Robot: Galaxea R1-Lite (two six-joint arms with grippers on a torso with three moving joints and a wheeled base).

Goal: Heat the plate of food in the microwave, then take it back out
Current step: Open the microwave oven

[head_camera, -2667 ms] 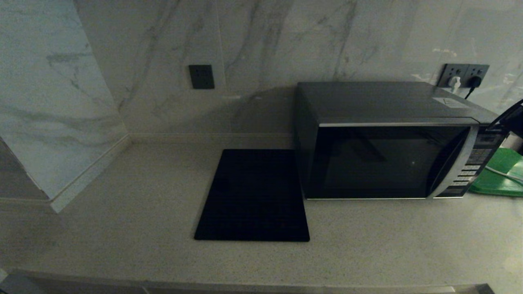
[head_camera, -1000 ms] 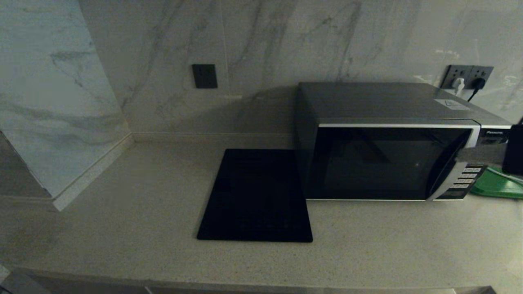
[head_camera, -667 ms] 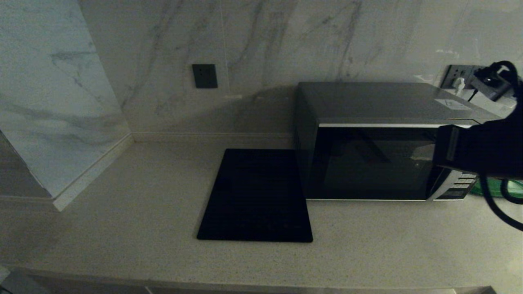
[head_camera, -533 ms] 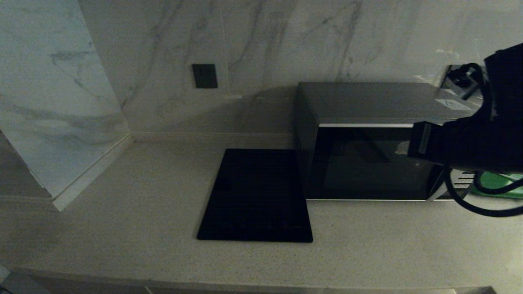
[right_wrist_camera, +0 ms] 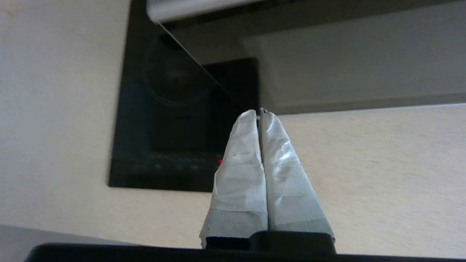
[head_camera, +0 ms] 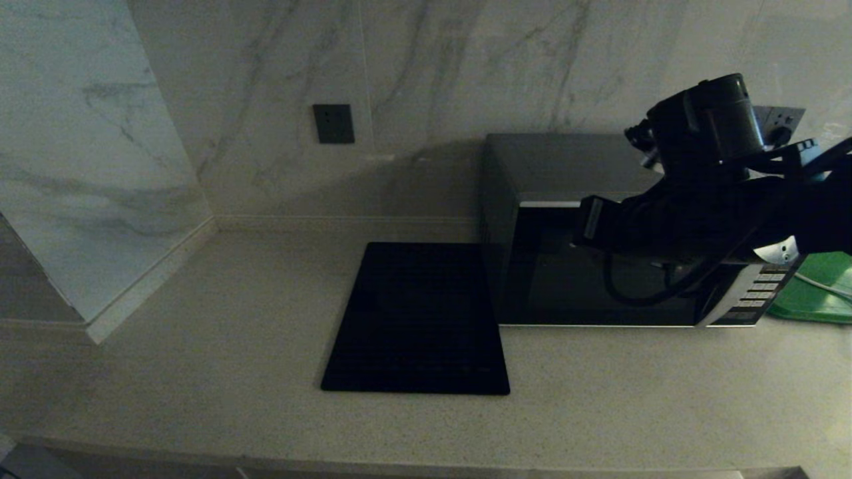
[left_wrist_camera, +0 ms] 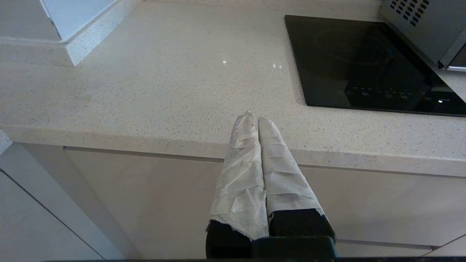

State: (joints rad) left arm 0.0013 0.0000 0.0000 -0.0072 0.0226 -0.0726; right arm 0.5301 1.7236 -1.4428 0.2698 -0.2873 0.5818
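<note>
The microwave point(head_camera: 559, 166) stands at the right of the counter with its black glass door closed. My right arm point(head_camera: 665, 219) reaches across the front of that door from the right. In the right wrist view my right gripper point(right_wrist_camera: 259, 113) is shut and holds nothing. It points toward the lower left corner of the microwave door point(right_wrist_camera: 346, 65). My left gripper point(left_wrist_camera: 255, 116) is also shut with nothing in it, parked low at the counter's front edge. The plate of food is out of view.
A flat black slab point(head_camera: 416, 319) lies on the counter just left of the microwave, also seen as the black slab point(right_wrist_camera: 164, 127). A green object point(head_camera: 812, 286) sits right of the microwave. Wall sockets point(head_camera: 775, 120) and a dark switch plate point(head_camera: 333, 124) are on the marble wall.
My right arm has swung in from the right edge and moved leftward across the microwave's front. The door stays closed. The gripper has stayed shut.
</note>
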